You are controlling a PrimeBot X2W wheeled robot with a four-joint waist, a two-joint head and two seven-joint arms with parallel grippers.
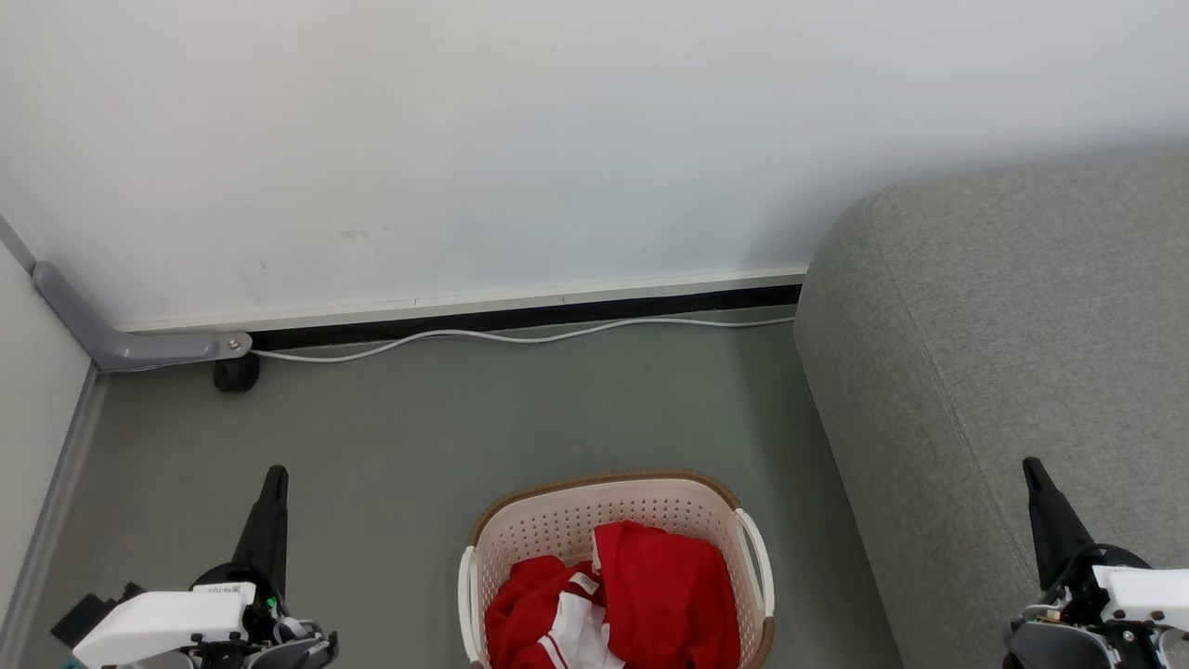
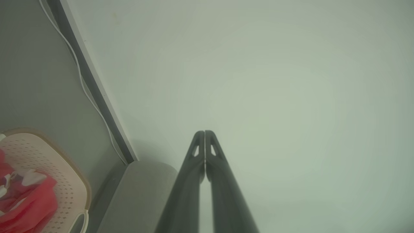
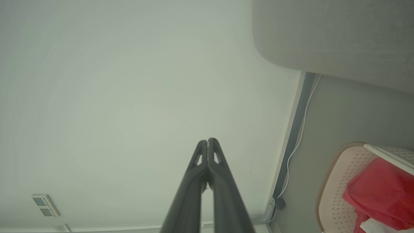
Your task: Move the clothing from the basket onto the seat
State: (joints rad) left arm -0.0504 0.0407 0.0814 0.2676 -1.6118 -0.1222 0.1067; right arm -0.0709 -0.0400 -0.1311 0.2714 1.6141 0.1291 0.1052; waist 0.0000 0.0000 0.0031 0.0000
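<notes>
Found clothing (image 1: 664,585) heaped in basket (image 1: 557,525), bottom centre of head view; seat (image 1: 1003,325) at right. Noted left gripper (image 1: 275,483) and right gripper (image 1: 1033,472) closed, empty. Judged best: open wide over heap, pinch top fold.

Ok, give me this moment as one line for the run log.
stage: pre-grasp | clothing: in basket on floor | seat: right of basket | left tool: shut, empty | right tool: shut, empty
</notes>
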